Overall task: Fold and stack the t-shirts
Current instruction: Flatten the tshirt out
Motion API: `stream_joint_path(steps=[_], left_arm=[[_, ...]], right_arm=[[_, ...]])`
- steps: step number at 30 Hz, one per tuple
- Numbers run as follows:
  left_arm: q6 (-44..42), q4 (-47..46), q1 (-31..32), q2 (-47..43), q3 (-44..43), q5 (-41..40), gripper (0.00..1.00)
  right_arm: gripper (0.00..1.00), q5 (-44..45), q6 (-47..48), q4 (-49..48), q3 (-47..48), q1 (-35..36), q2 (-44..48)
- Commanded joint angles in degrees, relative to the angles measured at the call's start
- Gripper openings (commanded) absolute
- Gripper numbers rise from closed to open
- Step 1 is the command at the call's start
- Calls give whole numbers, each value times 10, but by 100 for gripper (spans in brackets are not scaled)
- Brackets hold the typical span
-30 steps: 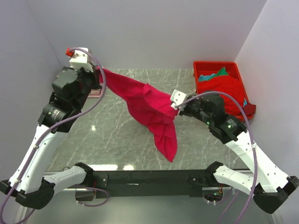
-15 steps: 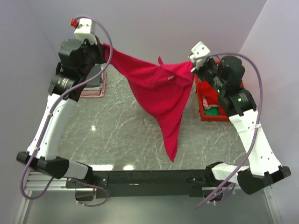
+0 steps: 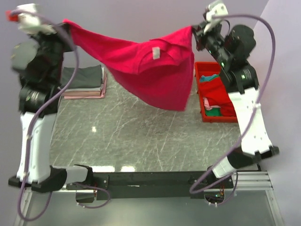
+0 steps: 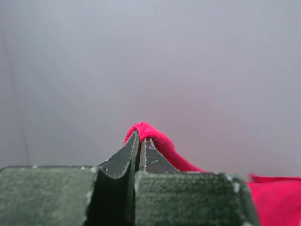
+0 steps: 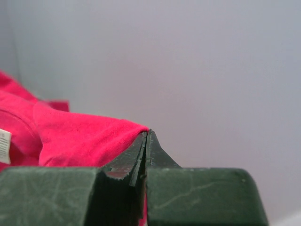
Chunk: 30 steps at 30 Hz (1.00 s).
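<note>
A large crimson-pink t-shirt (image 3: 150, 75) with a small white neck tag (image 3: 155, 52) hangs stretched high above the table between both arms. My left gripper (image 3: 65, 23) is shut on its left top corner, where the cloth (image 4: 155, 139) folds over the closed fingertips (image 4: 141, 136). At the upper right my right gripper (image 3: 194, 29) is shut on the other corner, cloth (image 5: 84, 136) pinched at its tips (image 5: 146, 134). A stack of folded t-shirts (image 3: 84, 81), dark grey over pale pink, lies at the table's back left. More t-shirts, red and teal-green (image 3: 217, 94), fill the bin.
A rigid red plastic bin (image 3: 203, 115) stands at the table's right edge under the right arm. The grey marble tabletop (image 3: 141, 136) stretches below the hanging shirt. Pale walls close in at the back and on both sides.
Both arms have risen and spread apart, lifting the crimson shirt off the table and pulling it from a bunched drape into a wide hanging sheet with the neck tag showing.
</note>
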<state>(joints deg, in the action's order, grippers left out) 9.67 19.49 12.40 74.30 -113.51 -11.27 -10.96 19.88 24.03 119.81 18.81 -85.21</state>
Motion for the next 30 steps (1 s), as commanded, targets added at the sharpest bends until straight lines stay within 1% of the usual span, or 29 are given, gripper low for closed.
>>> stream_joint_path(steps=[1,3,5,7,8,9,10,11,12,13,14,15,16,17,18,19,20,21,22,23,24,25,26,27,28,30], left_arm=[[-13,-84,-2,-71,-10,-39,1],[-10,-82,-2,-85,-34,-27,1],[1,-79,-2,-99,-36,-10,1],[30,-84,-2,-128,-6,28,1],[39,-87,-2,-140,10,47,1],[59,-88,-2,-153,45,105,1],[69,-93,-2,-167,65,134,1],[79,-97,-2,-197,87,184,1],[103,-101,-2,-213,138,270,1],[122,-109,-2,-229,168,330,1],[140,-118,-2,-260,201,383,1],[197,-133,-2,-276,286,431,1],[239,-158,-2,-293,339,540,1],[285,-255,-1,-325,399,584,1],[373,-294,0,-342,512,624,1],[394,-319,3,-375,559,653,3],[394,-296,20,-393,595,658,13],[361,-262,31,-411,642,658,40],[337,-227,41,-435,653,656,50],[316,-198,58,-441,660,670,55],[278,-137,61,-444,658,683,62],[258,-106,63,-442,649,690,65],[238,-75,65,-439,638,681,68],[201,-35,68,-435,615,668,76],[187,-23,70,-425,606,659,78],[156,6,71,-407,586,623,81]], right_arm=[[0,-22,-90,-34,88,-3,-59],[0,-17,-102,-71,111,-3,-80],[0,-16,-112,-83,122,-4,-91],[0,-15,-119,-86,116,-7,-88],[0,-30,-122,-95,90,-9,-81],[0,-39,-128,-101,69,-14,-73],[0,-50,-137,-110,46,-26,-66],[0,-64,-142,-128,-8,-36,-50],[0,-111,-149,-141,-40,-46,-41],[0,-135,-159,-154,-77,-56,-32],[0,-164,-153,-170,-146,-80,-22],[2,-218,-141,-167,-177,-88,-19],[6,-232,-114,-162,-207,-96,-16],[19,-251,-98,-150,-262,-111,-13],[30,-259,-79,-140,-288,-121,-12],[55,-249,-47,-129,-311,-127,-12],[62,-246,-28,-94,-341,-147,-14],[65,-242,-13,-80,-354,-156,-15],[67,-227,8,-71,-366,-169,-15],[67,-223,12,-65,-389,-182,-15],[68,-220,12,-63,-400,-210,-13],[70,-228,25,-55,-411,-223,-11],[71,-231,32,-39,-418,-231,-9],[71,-231,38,-34,-425,-235,-5],[73,-232,59,-25,-438,-236,4],[73,-282,74,15,-445,-231,14]])
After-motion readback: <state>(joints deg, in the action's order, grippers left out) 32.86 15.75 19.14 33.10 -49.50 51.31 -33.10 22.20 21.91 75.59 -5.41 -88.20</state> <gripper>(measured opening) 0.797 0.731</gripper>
